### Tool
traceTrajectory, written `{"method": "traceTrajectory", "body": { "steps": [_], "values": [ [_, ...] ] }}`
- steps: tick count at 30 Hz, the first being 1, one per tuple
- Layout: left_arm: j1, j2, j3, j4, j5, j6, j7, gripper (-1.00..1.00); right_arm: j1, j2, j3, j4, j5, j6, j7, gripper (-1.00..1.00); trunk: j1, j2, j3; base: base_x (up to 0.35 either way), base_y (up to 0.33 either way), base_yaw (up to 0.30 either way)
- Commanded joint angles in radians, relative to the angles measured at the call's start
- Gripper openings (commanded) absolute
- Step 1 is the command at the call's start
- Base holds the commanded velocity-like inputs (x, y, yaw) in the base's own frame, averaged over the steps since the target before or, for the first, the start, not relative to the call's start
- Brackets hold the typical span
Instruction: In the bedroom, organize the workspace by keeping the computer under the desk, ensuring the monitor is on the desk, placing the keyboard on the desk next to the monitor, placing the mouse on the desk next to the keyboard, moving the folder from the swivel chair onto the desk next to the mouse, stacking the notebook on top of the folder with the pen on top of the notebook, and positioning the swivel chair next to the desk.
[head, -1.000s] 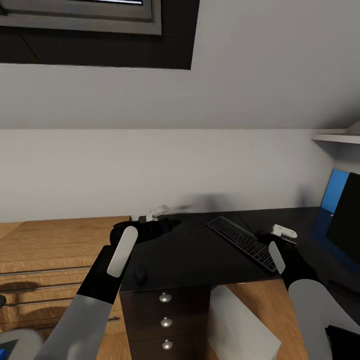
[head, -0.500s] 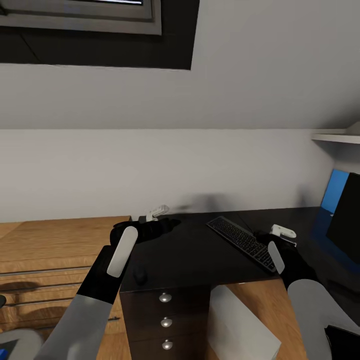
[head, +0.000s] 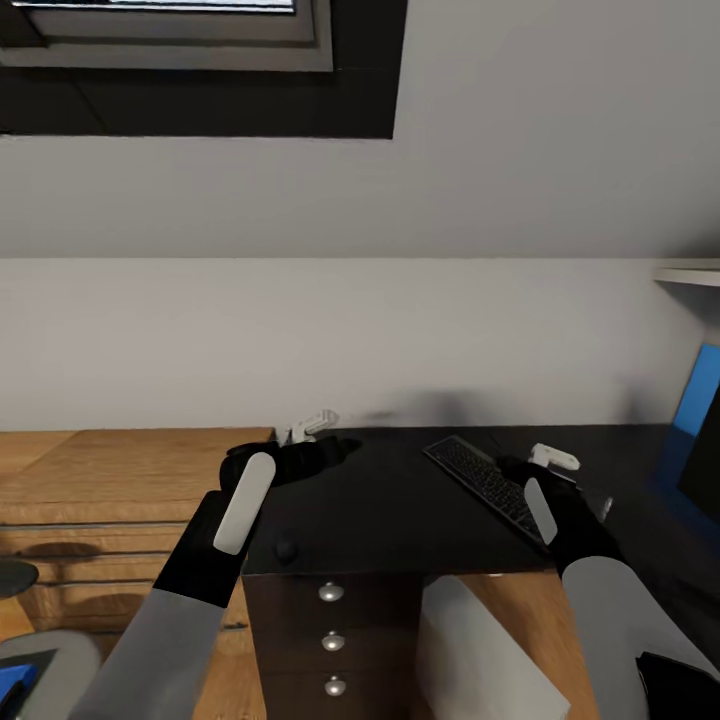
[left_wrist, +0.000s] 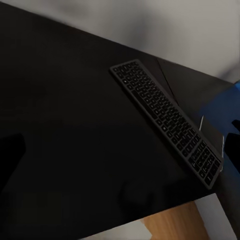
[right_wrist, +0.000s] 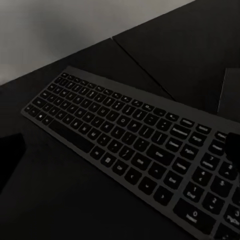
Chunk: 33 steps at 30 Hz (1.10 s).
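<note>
The black keyboard (head: 483, 480) lies slanted on the black desk (head: 390, 500), also seen close up (right_wrist: 135, 145). My right gripper (head: 553, 458) hovers open over the keyboard's right end, its dark fingers (right_wrist: 11, 160) wide apart. My left gripper (head: 312, 428) hangs open above the desk's left back corner, looking down at the keyboard (left_wrist: 165, 117). A small dark mouse (head: 287, 550) sits near the desk's front edge. The light-grey computer (head: 480, 655) stands under the desk. At the far right is the monitor (head: 706, 450). The swivel chair (head: 50, 660) with the blue folder (head: 12, 685) is at lower left.
A wooden chest (head: 120, 490) adjoins the desk on the left. Three drawers with silver knobs (head: 330, 640) face me. A thin pale stick (head: 605, 508) lies past the keyboard's right end. A blue panel (head: 702, 385) and a white shelf (head: 690, 272) are at the right.
The head view has shifted, so the scene sits slightly further right. My right gripper has crept a little left over the keyboard's end. The left arm holds still.
</note>
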Motion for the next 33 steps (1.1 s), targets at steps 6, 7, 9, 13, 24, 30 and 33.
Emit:
{"method": "traceTrajectory", "body": {
  "steps": [6,7,9,13,24,30,33],
  "values": [
    [-0.001,0.000,0.000,0.000,0.010,0.002,0.010,1.00,0.000,0.000,0.001,-0.002,-0.011,0.005,-0.006,1.00,0.000,-0.001,-0.002,0.000,-0.007,0.258],
    [-0.001,0.000,0.000,0.000,0.010,0.002,0.010,1.00,0.000,0.000,0.001,-0.002,-0.011,0.005,-0.006,1.00,0.000,-0.001,-0.002,0.000,-0.002,0.153],
    [-0.001,0.000,0.000,0.000,0.010,0.002,0.010,1.00,0.000,0.000,0.001,-0.002,-0.010,0.005,-0.006,1.00,0.000,-0.001,-0.003,0.000,-0.001,0.110],
    [-0.001,0.000,0.000,0.000,0.010,0.002,0.009,1.00,0.000,0.000,0.001,-0.002,-0.010,0.005,-0.006,1.00,0.000,-0.001,-0.003,0.000,-0.002,0.056],
    [-0.001,0.000,0.000,0.000,0.009,0.002,0.010,1.00,0.000,-0.003,0.001,-0.002,-0.009,0.003,-0.005,1.00,0.000,-0.001,-0.004,0.038,-0.187,0.006],
    [-0.001,0.000,0.000,0.000,0.010,0.002,0.010,1.00,0.000,-0.006,0.001,0.003,-0.007,-0.003,-0.002,1.00,0.000,-0.001,-0.004,0.012,-0.081,0.000],
    [-0.001,0.000,0.000,-0.001,0.007,0.001,0.010,1.00,0.000,-0.018,0.002,0.016,-0.005,-0.029,-0.001,1.00,0.000,-0.001,-0.004,0.059,-0.071,0.000]
  ]
}}
